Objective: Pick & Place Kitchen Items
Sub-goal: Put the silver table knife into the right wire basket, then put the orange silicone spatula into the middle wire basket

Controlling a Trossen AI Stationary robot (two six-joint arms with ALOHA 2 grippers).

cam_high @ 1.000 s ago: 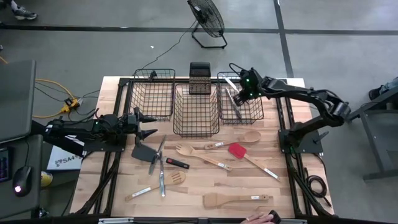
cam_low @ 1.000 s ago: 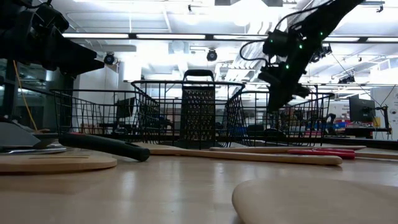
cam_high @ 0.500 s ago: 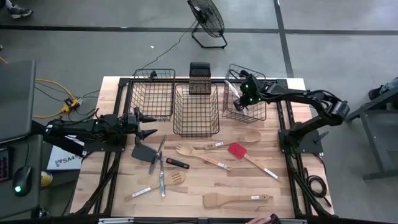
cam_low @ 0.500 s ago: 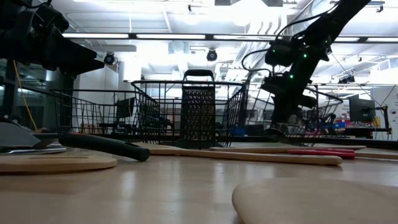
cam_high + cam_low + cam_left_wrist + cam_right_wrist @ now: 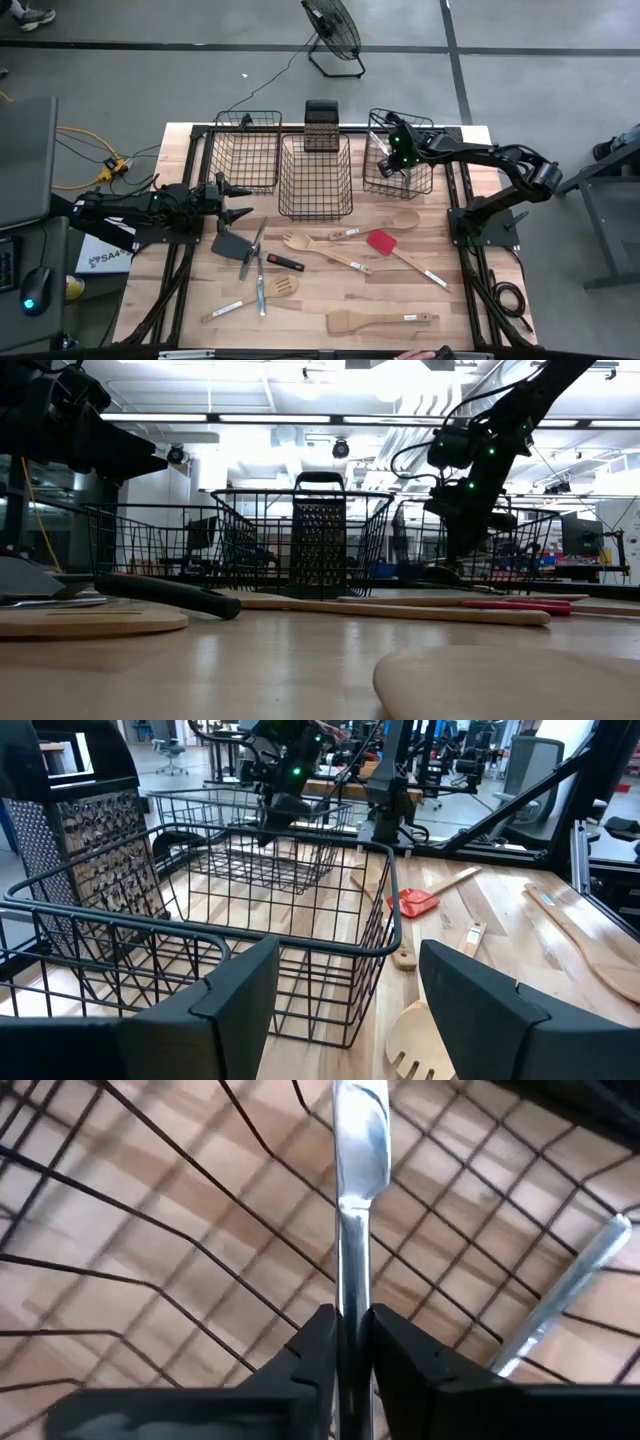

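Right basket (image 5: 398,172): black wire, open grid, tilted up at one side, at the back right of the table (image 5: 310,305).
In right basket: shiny silver knife (image 5: 352,1200) between the right gripper's fingers, and 1 more silver metal piece (image 5: 565,1295) lying on the wire floor.
Right gripper (image 5: 395,158): down inside right basket, fingers just starting to open around the silver knife handle.
Middle basket (image 5: 316,176): black wire, square, nothing seen inside.
Left basket (image 5: 246,152): black wire, nothing seen inside.
Grater (image 5: 321,126): dark metal with small holes, standing behind middle basket.
Left gripper (image 5: 238,200): waiting over the table's left side, fingers spread wide, holding nothing.
On the table: pale wooden spoon (image 5: 392,222), wooden fork (image 5: 325,250), red spatula (image 5: 404,256), wide wooden spatula (image 5: 380,321), flat black spatula (image 5: 230,245), slim silver cutlery (image 5: 258,270).
Table: light wood boards, smooth.
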